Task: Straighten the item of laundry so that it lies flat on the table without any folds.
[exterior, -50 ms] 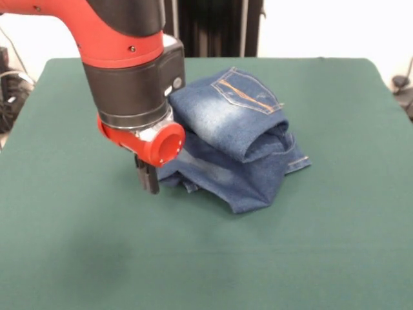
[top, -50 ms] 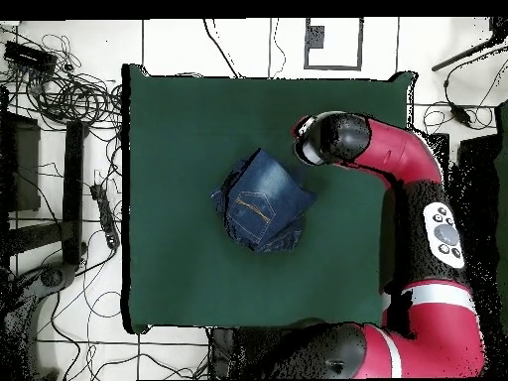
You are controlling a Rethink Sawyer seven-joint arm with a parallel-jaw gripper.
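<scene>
here, front view, left to right: the red and black arm (exterior, -50 ms: 129,58) descends at the left, its gripper (exterior, -50 ms: 148,175) low over the table (exterior, -50 ms: 77,245) with its dark tips at the left edge of the item of laundry (exterior, -50 ms: 235,139); whether the tips are spread or closed cannot be told. to the right, the jeans lie bunched and folded over themselves near the middle of the green cloth, a pocket with orange stitching (exterior, -50 ms: 248,90) facing up on the far side. in the overhead view, the jeans (top, -50 ms: 263,201) sit as a compact heap mid-table.
</scene>
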